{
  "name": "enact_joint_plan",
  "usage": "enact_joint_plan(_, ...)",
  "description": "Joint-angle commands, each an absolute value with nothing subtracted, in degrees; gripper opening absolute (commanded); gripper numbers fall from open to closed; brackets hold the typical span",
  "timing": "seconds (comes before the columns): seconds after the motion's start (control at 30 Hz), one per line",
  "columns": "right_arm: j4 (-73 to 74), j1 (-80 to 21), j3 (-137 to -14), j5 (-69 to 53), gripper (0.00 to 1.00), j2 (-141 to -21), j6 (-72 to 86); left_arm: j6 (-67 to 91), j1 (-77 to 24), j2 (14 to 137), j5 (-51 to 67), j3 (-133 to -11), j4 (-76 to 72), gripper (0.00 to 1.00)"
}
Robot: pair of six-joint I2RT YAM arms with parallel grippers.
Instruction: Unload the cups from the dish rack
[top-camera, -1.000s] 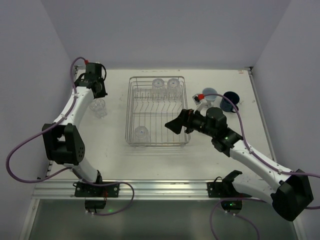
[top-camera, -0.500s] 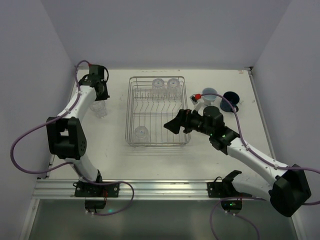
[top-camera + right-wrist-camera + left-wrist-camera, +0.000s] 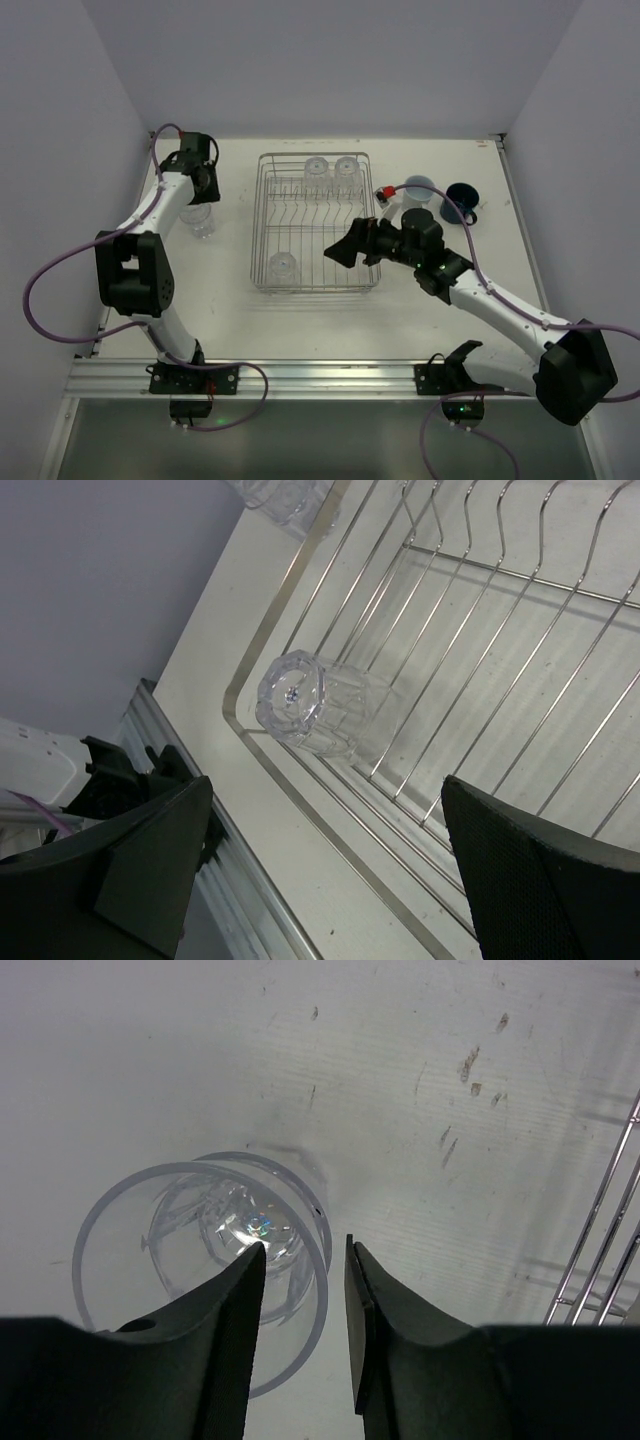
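Note:
The dish rack (image 3: 300, 215) stands mid-table with three clear ribbed cups in it: two at the back (image 3: 316, 168) (image 3: 346, 167) and one at the front left (image 3: 283, 266). My left gripper (image 3: 201, 188) hangs over a clear tumbler (image 3: 201, 220) standing left of the rack. In the left wrist view that tumbler (image 3: 190, 1260) is seen from above, and my left gripper (image 3: 300, 1248) is open astride its rim without pinching it. My right gripper (image 3: 350, 246) hovers wide open and empty above the rack's right side. In its wrist view the front cup (image 3: 320, 705) stands upside down in the rack's corner (image 3: 250, 735).
A pale blue cup (image 3: 419, 188) and a dark blue mug (image 3: 460, 201) stand right of the rack, behind the right arm. The table's metal front rail (image 3: 190, 830) runs close to the rack's corner. Walls enclose the table on three sides.
My left gripper's jaws have parted around the tumbler's rim after being shut. The left arm moved down a little. My right gripper edged left over the rack.

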State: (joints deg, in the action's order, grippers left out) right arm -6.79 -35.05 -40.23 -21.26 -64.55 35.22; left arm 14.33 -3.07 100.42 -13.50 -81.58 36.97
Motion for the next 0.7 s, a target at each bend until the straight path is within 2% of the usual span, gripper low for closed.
enact_joint_plan(0.0, -6.4, -36.0, -43.6, -23.8, 0.99, -65.8, 32.2, 14.3, -2.6, 97.8, -13.6, -83.1, 35.8, 0.41)
enact_joint_plan(0.07, -4.1, -37.6, -45.3, -22.9, 0.99, -66.7, 29.5, 14.6, -2.6, 96.3, -12.6, -83.7, 35.6, 0.52)
enact_joint_plan(0.17, -0.3, -41.4, -48.6, -19.4, 0.99, -68.4, 24.7, 15.6, -2.6, 92.9, -9.1, -84.5, 34.2, 0.74)
enact_joint_plan(0.2, 0.3, -42.8, -49.5, -17.9, 0.99, -68.8, 23.5, 15.9, -2.7, 91.6, -8.1, -84.6, 33.5, 0.74)
enact_joint_plan(0.23, 2.8, -45.4, -50.4, -16.3, 0.99, -69.3, 22.4, 16.4, -2.7, 88.9, -5.5, -84.6, 32.9, 0.80)
enact_joint_plan(0.4, 9.0, -50.4, -58.3, -7.5, 0.99, -74.5, 18.5, 19.2, -3.1, 78.9, 5.2, -80.3, 24.9, 0.90)
enact_joint_plan(0.57, 15.5, -54.6, -67.3, 2.0, 0.99, -83.3, 17.0, 22.1, -5.3, 64.6, 13.0, -66.4, 14.4, 0.95)
enact_joint_plan(0.67, 18.4, -57.0, -72.0, 5.3, 0.99, -89.3, 16.6, 22.9, -5.5, 57.1, 13.9, -58.8, 11.2, 1.00)
